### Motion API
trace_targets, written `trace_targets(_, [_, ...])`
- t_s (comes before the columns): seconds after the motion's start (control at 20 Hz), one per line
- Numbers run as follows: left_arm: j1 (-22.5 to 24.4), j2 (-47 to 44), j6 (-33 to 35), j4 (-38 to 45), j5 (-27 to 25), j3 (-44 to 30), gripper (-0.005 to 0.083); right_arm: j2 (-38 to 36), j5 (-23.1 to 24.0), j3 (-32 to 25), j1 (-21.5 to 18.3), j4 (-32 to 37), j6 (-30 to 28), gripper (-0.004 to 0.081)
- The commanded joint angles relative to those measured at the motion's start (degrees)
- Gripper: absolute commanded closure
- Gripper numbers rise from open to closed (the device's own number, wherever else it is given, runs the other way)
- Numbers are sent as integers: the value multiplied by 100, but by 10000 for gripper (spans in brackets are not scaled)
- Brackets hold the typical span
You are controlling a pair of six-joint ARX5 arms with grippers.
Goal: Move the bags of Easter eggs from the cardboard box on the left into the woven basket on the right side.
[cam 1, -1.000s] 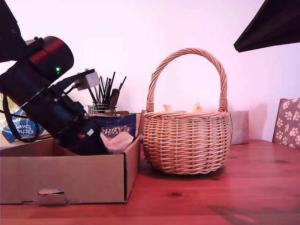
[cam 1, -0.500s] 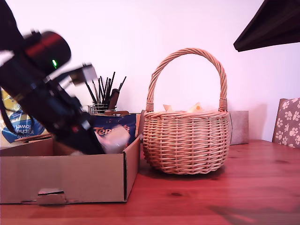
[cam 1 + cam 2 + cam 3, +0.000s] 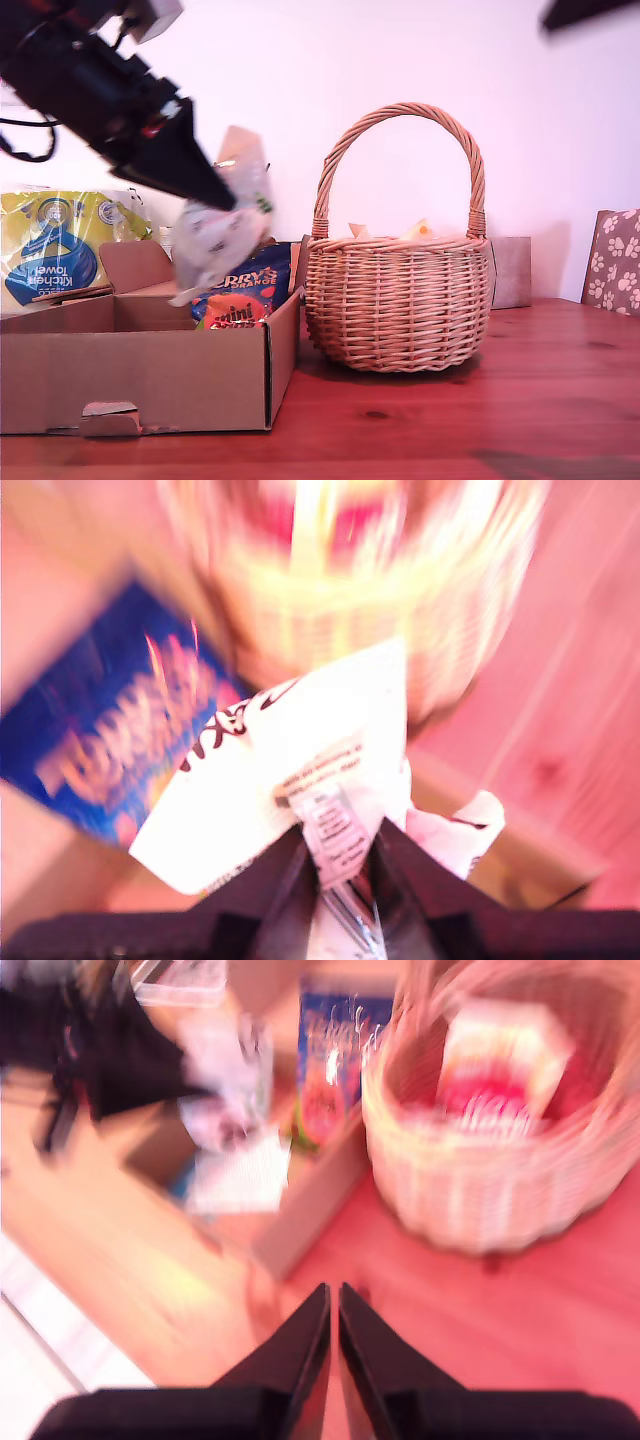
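Observation:
My first gripper point(image 3: 215, 195) point(image 3: 340, 845) is shut on the crinkly whitish bag point(image 3: 225, 220) point(image 3: 300, 770), which hangs in the air above the cardboard box point(image 3: 140, 380), towards the exterior view's left. The dark blue Terry's bag point(image 3: 245, 290) point(image 3: 110, 740) point(image 3: 335, 1060) leans inside the box at its basket-side end. The woven basket point(image 3: 400, 300) point(image 3: 480, 1190) stands just beside the box and holds a red-and-white pack point(image 3: 500, 1060). My second gripper point(image 3: 333, 1305) is shut on nothing, high above the table in front of box and basket.
A yellow-and-blue kitchen towel pack point(image 3: 60, 245) stands behind the box. A small grey-brown box point(image 3: 510, 270) sits behind the basket, and a paw-print cushion point(image 3: 612, 260) is at the exterior view's right edge. A dark arm part point(image 3: 590, 10) shows at that view's top right.
My first gripper has risen out of the box with the whitish bag, uncovering the blue bag. The dark arm at the exterior view's top right has moved up, almost out of frame.

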Motion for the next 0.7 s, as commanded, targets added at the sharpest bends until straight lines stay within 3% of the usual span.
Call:
trace_targets(0.0, [-116,-2,-79,396,7,-101,648,-7,4,61,-22,-238,-37,782])
trace_targets(0.15, [-385,2,-313,1335,0,-101,646,-118,24,229,-22,-697,-37,782])
trace_targets(0.45, [-765,516,-396,3209,-254,-42,643,-710,503,229,-22,-1088,-9,782])
trace_targets(0.65, [-962,1403,-409,3373,-254,704,643,-839,535,229,-22,-1137,11,782])
